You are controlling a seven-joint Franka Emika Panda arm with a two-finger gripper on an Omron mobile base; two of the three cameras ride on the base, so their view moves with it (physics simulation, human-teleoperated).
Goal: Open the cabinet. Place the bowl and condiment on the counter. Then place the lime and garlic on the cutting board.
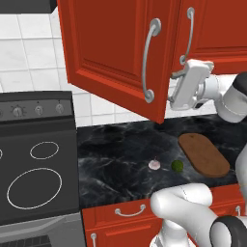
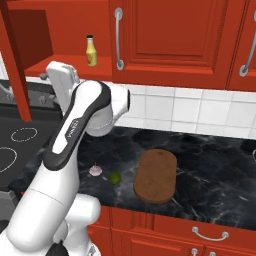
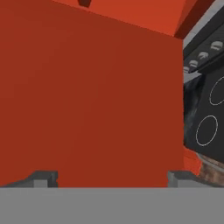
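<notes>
Cabinet (image 1: 116, 48): red wall unit; left door swung out toward the camera, its curved silver handle (image 1: 150, 60) facing forward in the left base view.
Hand (image 3: 112, 177): fingers spread wide apart, nothing between them; the two dark fingertips (image 3: 41, 178) stand before the red door panel in the hand view. In the left base view the hand sits just right of the open door's edge, raised well above the surface.
Condiment (image 2: 91, 50): yellow bottle, light cap, upright on the red inner shelf (image 2: 65, 70).
Bowl: cannot tell where it is.
Surface (image 2: 210, 165): black marble-patterned top.
Cutting board (image 2: 155, 175): brown, flat on the surface, nothing on it.
Garlic (image 2: 95, 170): on the surface, left of the board.
Lime (image 2: 114, 177): just beside the garlic, between it and the board.
Stovetop (image 1: 34, 178): left of the surface.
</notes>
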